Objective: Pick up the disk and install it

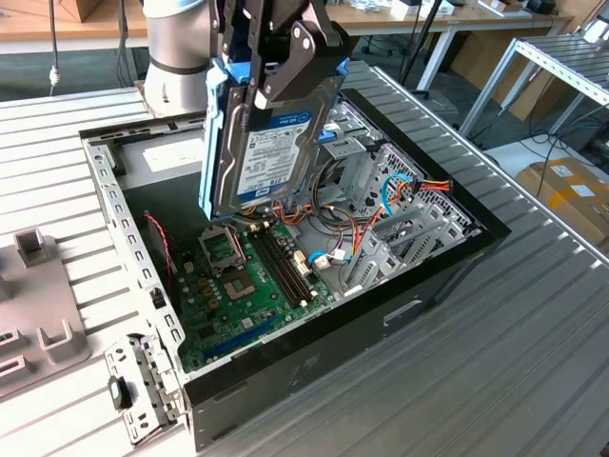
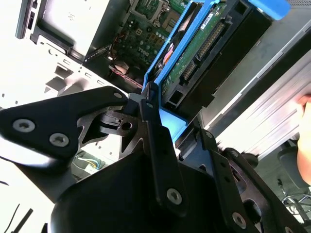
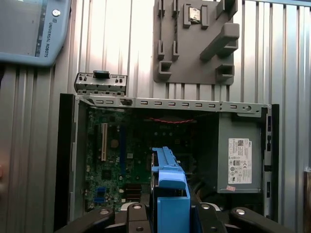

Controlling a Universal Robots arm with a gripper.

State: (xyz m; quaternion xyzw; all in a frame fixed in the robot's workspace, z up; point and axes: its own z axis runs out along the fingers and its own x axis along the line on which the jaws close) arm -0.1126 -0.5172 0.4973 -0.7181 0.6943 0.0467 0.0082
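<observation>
The disk (image 1: pixel 271 148) hangs clamped in the pincer (image 1: pixel 273 76) — above the case (image 1: pixel 400 309)

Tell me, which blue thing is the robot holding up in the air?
The disk in its bright blue frame, clamped in the tool above the open computer case. The thin blue cables lie down inside the case instead.

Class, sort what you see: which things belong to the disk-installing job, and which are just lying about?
Job:
disk
gripper, clamped on it
open computer case below

Lying about:
grey holder block
cardboard box
</observation>
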